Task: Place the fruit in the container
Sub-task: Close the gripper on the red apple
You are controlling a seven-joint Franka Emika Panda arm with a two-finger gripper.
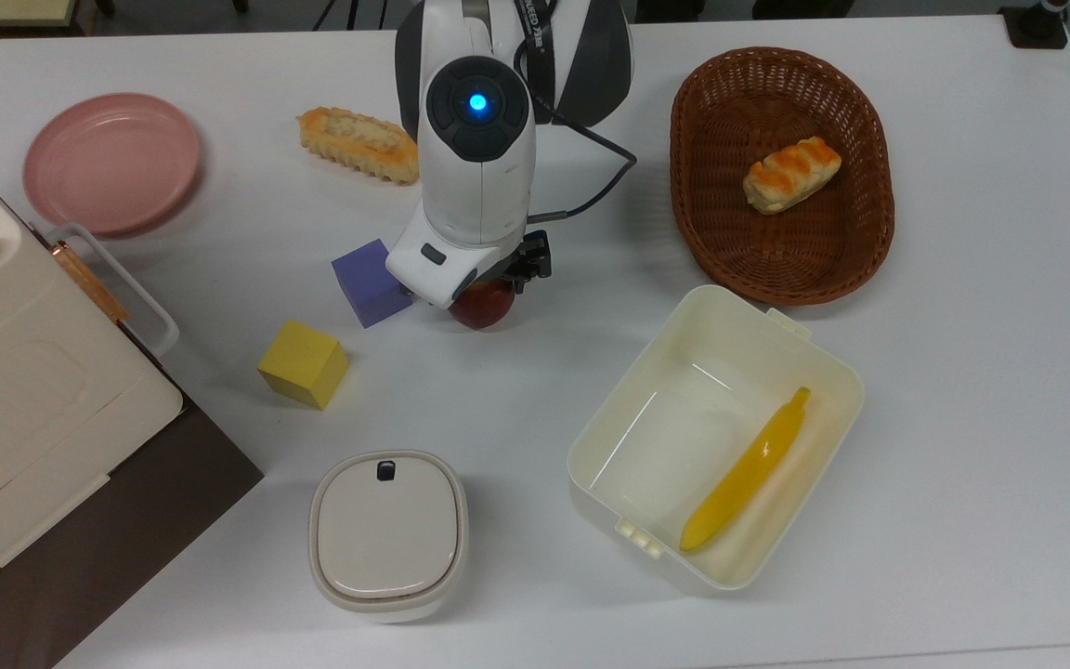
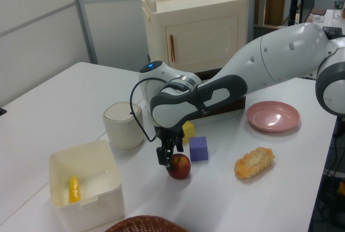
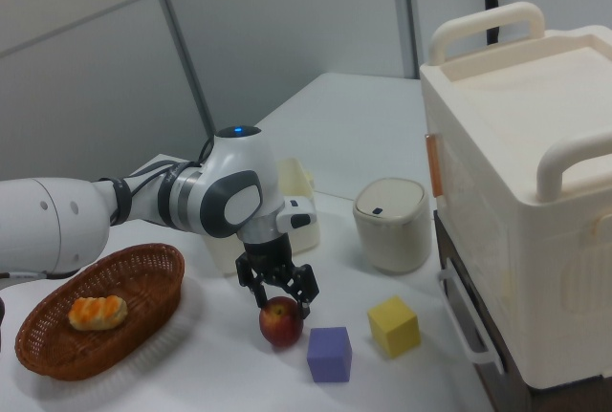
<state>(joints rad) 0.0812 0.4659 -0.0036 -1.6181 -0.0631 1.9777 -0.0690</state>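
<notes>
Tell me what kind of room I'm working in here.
Probably a robotics lab or office test space, not a kitchen. A white table holds props: a toy-like banana in a plastic tub, coloured blocks, bread in a wicker basket. Grey partition walls stand behind it.

Purple cube (image 1: pixel 370 282) near yellow cube (image 1: pixel 303 364); bread (image 1: pixel 791 175) in wicker basket (image 1: pixel 711 232).

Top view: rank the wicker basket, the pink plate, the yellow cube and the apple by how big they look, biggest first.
1. Wicker basket
2. Pink plate
3. Yellow cube
4. Apple, though the arm covers part of it, so its rank against the cube is unsure.
</notes>
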